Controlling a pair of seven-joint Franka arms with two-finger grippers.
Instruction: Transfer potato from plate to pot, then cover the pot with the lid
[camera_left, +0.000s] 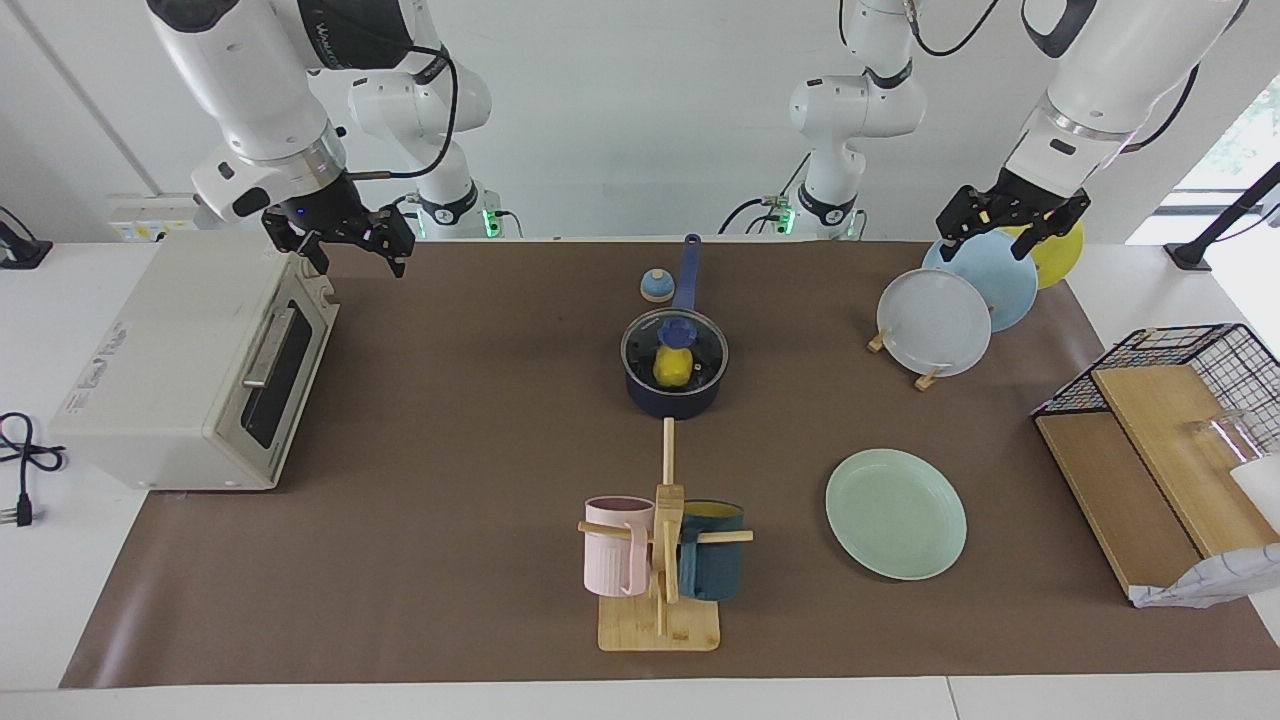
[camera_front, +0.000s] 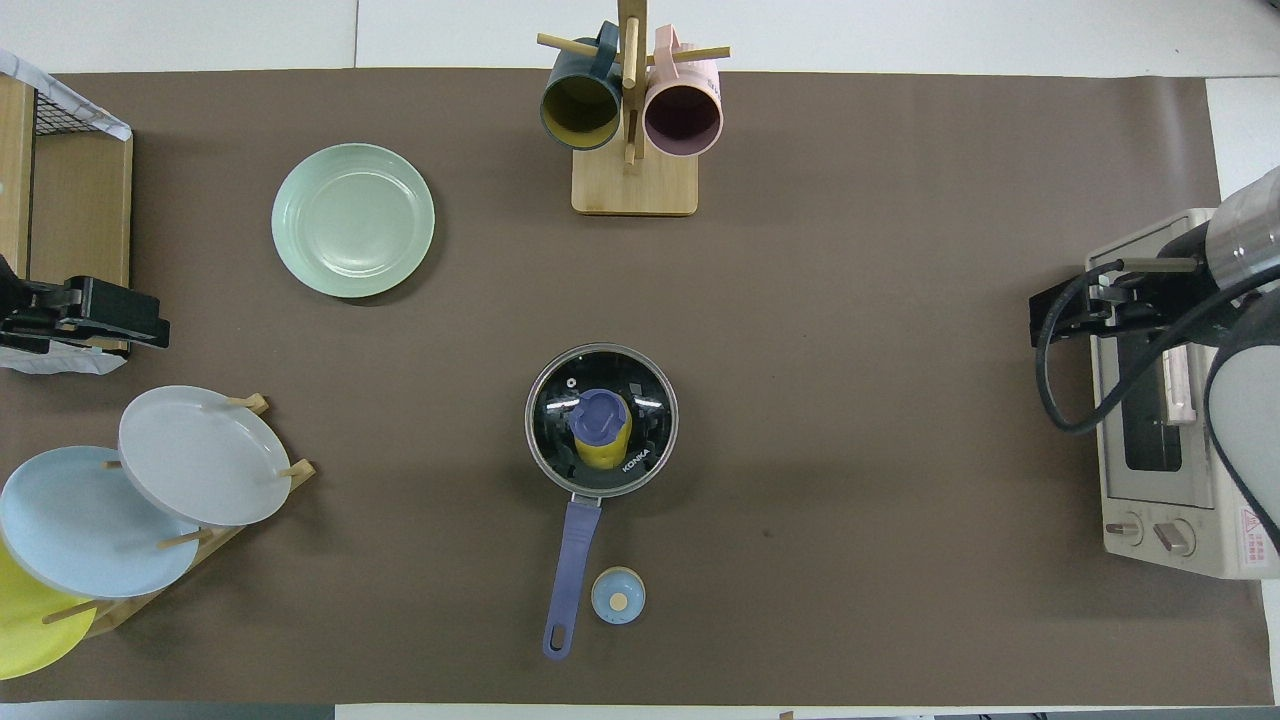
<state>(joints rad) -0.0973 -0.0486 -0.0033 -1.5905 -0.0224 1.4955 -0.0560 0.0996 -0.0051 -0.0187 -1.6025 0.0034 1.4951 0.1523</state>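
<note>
The yellow potato (camera_left: 672, 368) lies inside the dark navy pot (camera_left: 672, 402) at the middle of the table. The glass lid (camera_left: 702, 345) with its blue knob sits on the pot's rim. In the overhead view the potato (camera_front: 605, 457) shows through the lid (camera_front: 645, 400), and the pot's handle (camera_front: 572, 535) points toward the robots. The mint-green plate (camera_left: 895, 513) (camera_front: 352, 220) is bare, farther from the robots than the pot, toward the left arm's end. My left gripper (camera_left: 990, 240) (camera_front: 100, 315) is open and empty, raised near the plate rack. My right gripper (camera_left: 360, 262) (camera_front: 1060, 315) is open and empty, raised over the toaster oven.
A toaster oven (camera_left: 190, 370) stands at the right arm's end. A rack with grey, light-blue and yellow plates (camera_left: 935, 320) stands at the left arm's end, near a wire basket and wooden boards (camera_left: 1160, 420). A mug tree (camera_left: 662, 540) stands farther out than the pot. A small bell (camera_left: 657, 286) sits beside the handle.
</note>
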